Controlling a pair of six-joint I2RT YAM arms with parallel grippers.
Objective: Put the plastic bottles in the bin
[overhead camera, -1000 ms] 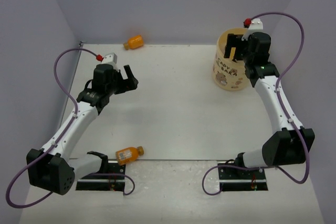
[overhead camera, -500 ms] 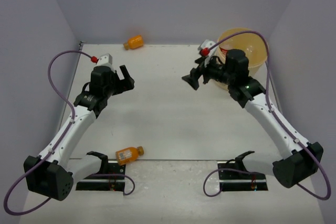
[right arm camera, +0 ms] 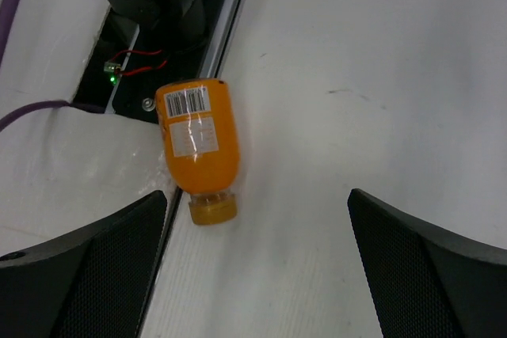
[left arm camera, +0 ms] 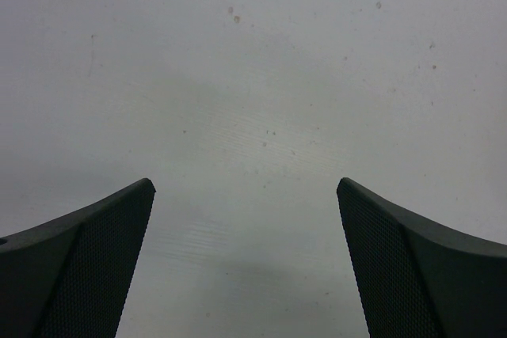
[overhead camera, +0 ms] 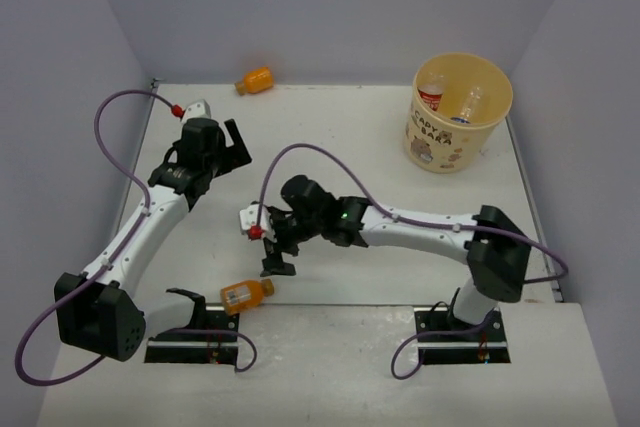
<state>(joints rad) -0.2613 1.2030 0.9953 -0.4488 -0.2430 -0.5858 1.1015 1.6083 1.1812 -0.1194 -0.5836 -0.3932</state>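
Swung clear across from the bin within the last second, the right gripper (overhead camera: pixel 277 265) now hangs low over the near-left of the table (overhead camera: pixel 330 137), jaws spread wide and empty. An orange bottle (overhead camera: pixel 246 292) lies on its side just ahead of it, beside the left arm's base (overhead camera: pixel 190 339). From above, its long axis runs along the table's near edge, cap pointing right.

The right wrist view shows what the overhead cannot: the orange bottle (right arm camera: pixel 198 144) sits left of the gap's centre, cap toward the camera and barcode up, so the right gripper (right arm camera: pixel 257 194) likely needs a leftward shift.

Overhead, the left gripper (overhead camera: pixel 232 142) hovers open and empty, nearer a second orange bottle (overhead camera: pixel 256 80) at the far edge. At least two clear bottles (overhead camera: pixel 468 102) lie in the bin (overhead camera: pixel 440 147).
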